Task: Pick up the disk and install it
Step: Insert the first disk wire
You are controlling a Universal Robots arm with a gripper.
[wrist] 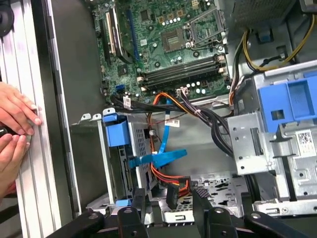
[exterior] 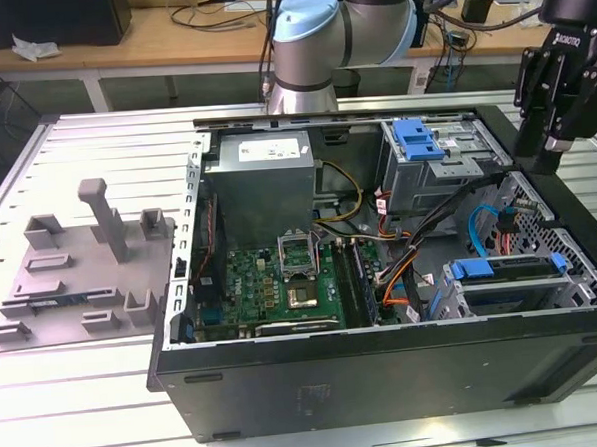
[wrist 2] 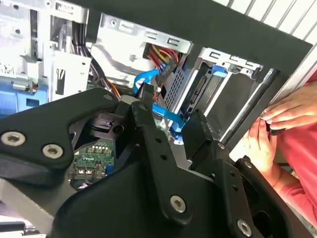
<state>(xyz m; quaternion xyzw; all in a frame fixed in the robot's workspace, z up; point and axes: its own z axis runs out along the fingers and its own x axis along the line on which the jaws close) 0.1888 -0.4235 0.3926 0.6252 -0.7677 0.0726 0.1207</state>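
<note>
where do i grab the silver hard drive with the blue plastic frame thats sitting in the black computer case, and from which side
Likely the blue frame's long top edge, pinched across its thin width, coming down through the black computer case's open side. The silver hard drive stands on edge between metal walls, so its broad faces look blocked.

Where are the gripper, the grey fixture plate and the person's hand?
gripper [wrist: 171, 198]: first wrist view, midway between its open fingers.
fixture plate [exterior: 76, 280]: exterior view, bare flat part of its base.
person's hand [wrist: 17, 113]: first wrist view, middle of the upper hand.
</note>
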